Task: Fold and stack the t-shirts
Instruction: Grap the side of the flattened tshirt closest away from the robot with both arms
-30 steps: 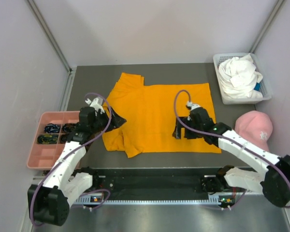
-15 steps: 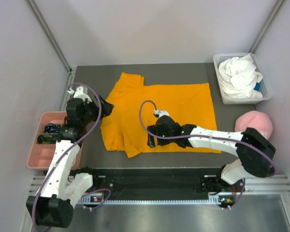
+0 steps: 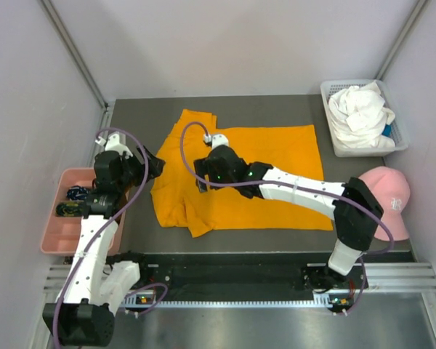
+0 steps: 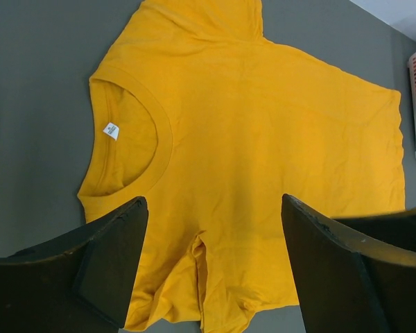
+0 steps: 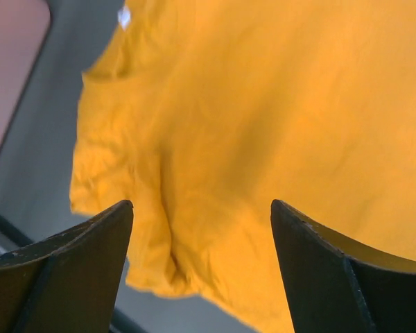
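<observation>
Both of my pairs of jaws stand wide and hold nothing. My left gripper [image 3: 154,166] hangs at the left edge of the plain bright orange cotton t-shirt [image 3: 276,149], by the collar. My right gripper [image 3: 202,182] is stretched across to the left half of the cloth, above the rumpled sleeve at the lower left.

The orange shirt lies spread on the dark grey table [image 3: 131,116] in the middle of the top view, collar to the left and hem to the right. 1 sleeve points to the top of the frame; the other is bunched at the lower left. The crumpled white t-shirt [image 3: 360,113] sits in the white plastic basket [image 3: 349,83] at the upper right.

I judge the task barely begun: no fold is made and nothing is stacked. This looks like the approach for the 1st fold. Next I would lower my right jaws onto the bunched sleeve, pinching only 1 layer at its edge. My left jaws should take the collar side so the cloth stays taut.
</observation>
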Robot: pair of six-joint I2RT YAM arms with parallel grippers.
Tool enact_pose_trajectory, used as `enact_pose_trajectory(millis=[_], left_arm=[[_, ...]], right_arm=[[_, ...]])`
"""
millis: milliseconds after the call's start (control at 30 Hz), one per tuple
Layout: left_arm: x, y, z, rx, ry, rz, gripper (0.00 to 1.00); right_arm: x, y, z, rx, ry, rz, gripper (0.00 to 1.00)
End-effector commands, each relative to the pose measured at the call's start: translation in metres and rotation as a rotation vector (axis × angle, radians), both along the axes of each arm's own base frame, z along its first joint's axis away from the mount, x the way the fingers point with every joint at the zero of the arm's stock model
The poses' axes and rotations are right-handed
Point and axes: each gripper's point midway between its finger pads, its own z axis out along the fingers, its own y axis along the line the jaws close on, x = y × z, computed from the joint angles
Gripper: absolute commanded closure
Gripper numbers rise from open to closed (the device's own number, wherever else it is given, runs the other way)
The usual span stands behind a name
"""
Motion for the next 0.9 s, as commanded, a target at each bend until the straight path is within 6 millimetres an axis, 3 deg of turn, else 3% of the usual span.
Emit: enact_pose_trajectory(millis=[0,67,100,133,200,233,267,300,333,367,400,433,633,867], left_arm=[[-0.001,-0.002,0.002,-0.016,-0.016,-0.013,0.18],[-0.002,-0.003,0.003,-0.013,-0.019,-0.016,0.18],[-0.002,-0.003,0.002,-0.012,-0.016,-0.017,0.18],[-0.003,-0.002,0.002,-0.010,-0.016,-0.016,0.18],[-0.003,-0.002,0.000,-0.009,-0.012,-0.014,0.18],[-0.003,-0.002,0.001,-0.006,-0.014,-0.014,0.18],[-0.003,-0.002,0.000,-0.007,-0.014,-0.017,0.18],[-0.003,-0.002,0.000,-0.005,-0.016,-0.016,0.18],[-0.003,-0.002,0.001,-0.007,-0.018,-0.016,0.18],[-0.003,-0.002,0.001,-0.007,-0.015,-0.014,0.18],[-0.003,-0.002,0.001,-0.007,-0.017,-0.016,0.18],[-0.003,-0.002,0.001,-0.010,-0.016,-0.012,0.18],[-0.004,-0.002,0.003,-0.015,-0.023,-0.012,0.18],[-0.005,-0.001,0.000,-0.017,-0.020,-0.001,0.19]], right_arm=[[0.077,-0.009,0.028,0.023,-0.092,-0.070,0.21],[0.111,-0.006,0.030,0.043,-0.098,-0.091,0.21],[0.135,-0.016,0.026,0.039,-0.095,-0.117,0.21],[0.154,-0.006,0.024,0.060,-0.087,-0.102,0.21],[0.179,-0.006,0.015,0.055,-0.083,-0.084,0.21],[0.202,-0.005,0.033,0.088,-0.116,-0.077,0.21],[0.215,-0.003,0.005,0.049,-0.094,-0.075,0.20],[0.222,0.000,0.002,0.039,-0.105,-0.033,0.20],[0.237,0.002,0.014,0.045,-0.132,-0.028,0.20],[0.246,0.004,-0.007,0.028,-0.110,-0.018,0.20],[0.250,0.008,-0.012,0.036,-0.098,0.008,0.20],[0.260,0.011,0.003,0.063,-0.124,0.015,0.20],[0.290,0.006,-0.007,0.141,-0.122,0.030,0.20],[0.313,-0.018,-0.006,0.255,-0.083,0.004,0.20]])
